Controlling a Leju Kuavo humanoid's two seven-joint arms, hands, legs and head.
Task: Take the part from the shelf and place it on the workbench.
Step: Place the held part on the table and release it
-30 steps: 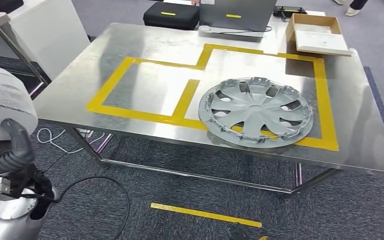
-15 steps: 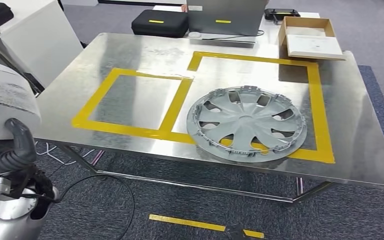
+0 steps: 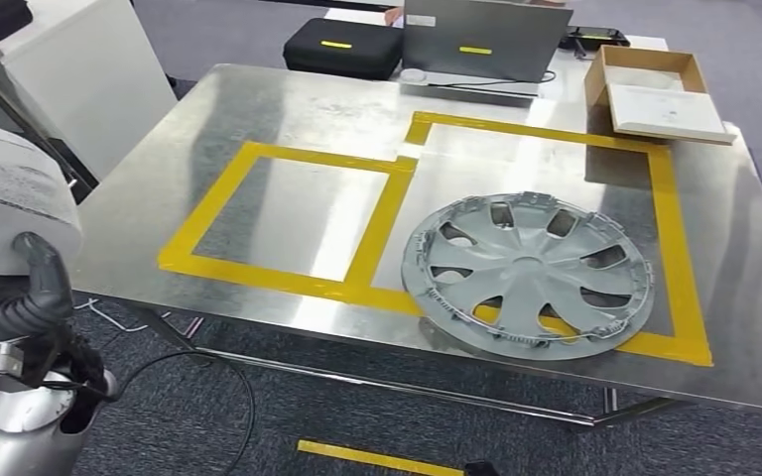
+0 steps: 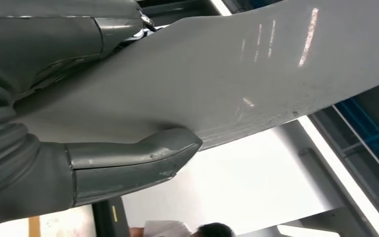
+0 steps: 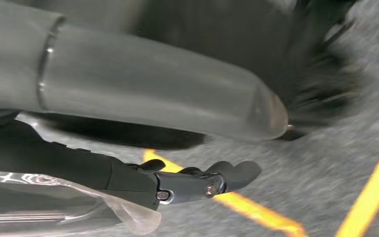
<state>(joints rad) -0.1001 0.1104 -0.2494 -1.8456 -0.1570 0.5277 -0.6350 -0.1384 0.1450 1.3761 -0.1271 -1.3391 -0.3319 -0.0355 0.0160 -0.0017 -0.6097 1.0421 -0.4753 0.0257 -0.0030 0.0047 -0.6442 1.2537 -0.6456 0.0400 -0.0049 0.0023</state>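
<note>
Part point(image 4: 217, 74): large pale grey panel, being gripped by the left hand point(image 4: 79, 148), thumb pressing its face and fingers point(image 4: 69, 39) clamping the far side; in the head view it is sitting at the left edge point(image 3: 5, 198), off the tabletop point(image 3: 288, 109). Right hand point(image 5: 143, 148): hanging over carpet, fingers point(image 5: 217, 180) lying slightly apart, holding nothing. Wheel cover point(image 3: 528, 274): lying flat within yellow tape outline point(image 3: 288, 213). Cardboard box point(image 3: 660, 94), black case point(image 3: 342, 45), laptop point(image 3: 481, 45): resting at the far edge.
</note>
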